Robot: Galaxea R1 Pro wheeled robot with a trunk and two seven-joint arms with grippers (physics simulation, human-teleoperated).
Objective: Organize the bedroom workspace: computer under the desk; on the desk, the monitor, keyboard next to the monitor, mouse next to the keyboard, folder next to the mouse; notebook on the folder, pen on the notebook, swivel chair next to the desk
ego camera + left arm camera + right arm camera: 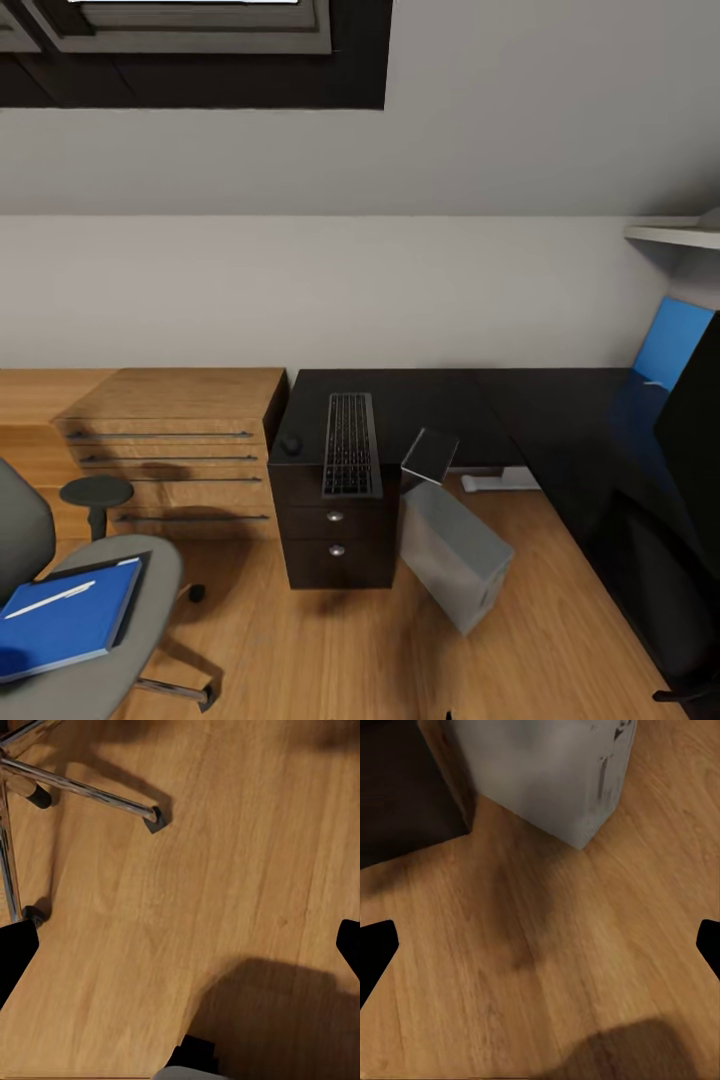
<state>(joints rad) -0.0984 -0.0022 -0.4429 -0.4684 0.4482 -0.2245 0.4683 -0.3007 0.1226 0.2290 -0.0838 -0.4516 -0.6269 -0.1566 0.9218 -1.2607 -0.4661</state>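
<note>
Head view: the keyboard (pixel 349 445) is seen lying on the dark three-drawer cabinet (pixel 335 530), with the small mouse (pixel 291 444) just beside it. The computer (pixel 455 553) is seen on the wood floor (pixel 330 650), tilted, beside the black desk (pixel 560 420). The blue folder (pixel 65 620) is laid on the swivel chair (pixel 100 660), with a thin white pen (pixel 48 599) on top. In the wrist views, the left gripper (pixel 180 945) and right gripper (pixel 540 945) are both seen spread wide over the floor, with nothing held.

Grey sloped wall (pixel 400 150), light wood floor (pixel 330 650), low wooden drawers (pixel 170 450).
</note>
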